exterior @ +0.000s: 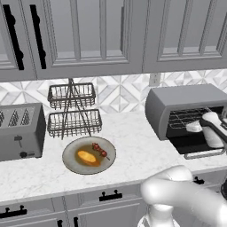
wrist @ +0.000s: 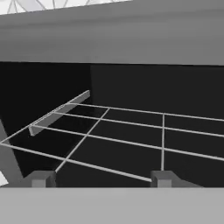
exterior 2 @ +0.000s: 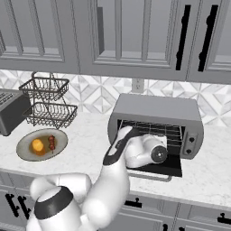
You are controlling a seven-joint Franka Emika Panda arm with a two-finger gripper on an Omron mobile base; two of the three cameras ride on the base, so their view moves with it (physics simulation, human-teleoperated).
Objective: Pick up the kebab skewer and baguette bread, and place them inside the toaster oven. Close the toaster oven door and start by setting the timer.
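On the marble counter [exterior: 133,150], the toaster oven [exterior 2: 155,124] stands at the right end with its door [exterior 2: 158,170] dropped flat, and the arm's hand is reaching into the open mouth above that door. In the hand view, the gripper [wrist: 100,178] has its two dark fingertips [wrist: 41,179] set well apart, with nothing between them; beyond them lies the bare wire rack [wrist: 122,135] inside the dark cavity. The kebab skewer [exterior: 100,150] and the baguette bread [exterior: 87,156] lie side by side on the round plate [exterior: 71,163], well to the left of the oven (bread toward the plate's left, skewer toward its right, not clearly touching). Behind the plate is a two-tier wire basket stand [exterior: 72,110]; a four-slot toaster [exterior: 20,131] sits at the left end.
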